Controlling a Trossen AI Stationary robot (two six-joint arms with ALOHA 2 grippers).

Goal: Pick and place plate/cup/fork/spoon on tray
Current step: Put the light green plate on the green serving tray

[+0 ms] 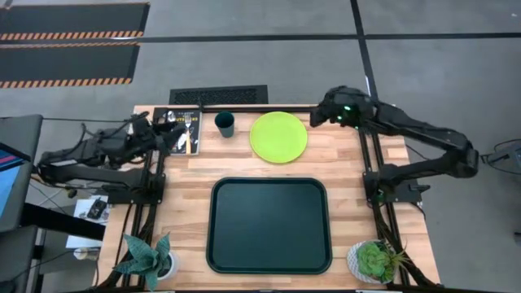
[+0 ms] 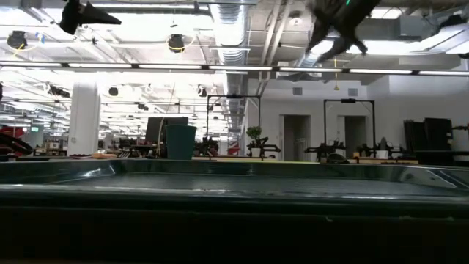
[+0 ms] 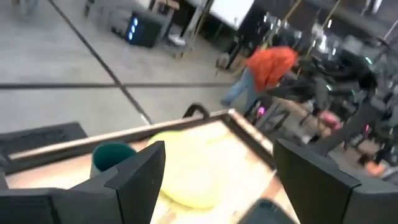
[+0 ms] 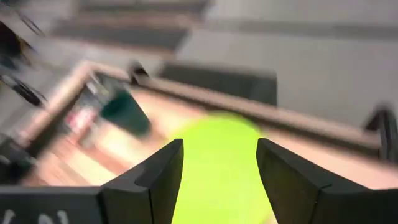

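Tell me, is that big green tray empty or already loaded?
Empty. The tray shows only bare dark green; the plate and cup sit on the table beyond it.

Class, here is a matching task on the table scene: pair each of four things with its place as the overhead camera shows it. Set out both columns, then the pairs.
Things:
1. the plate
2. the cup
3. the tray
4. the right claw

Places:
A. in the middle of the near half of the table
B. just left of the plate, near the far edge
C. at the plate's far right rim, above it
D. far side of the table, right of the cup

Pairs: 1-D, 2-B, 3-A, 4-C
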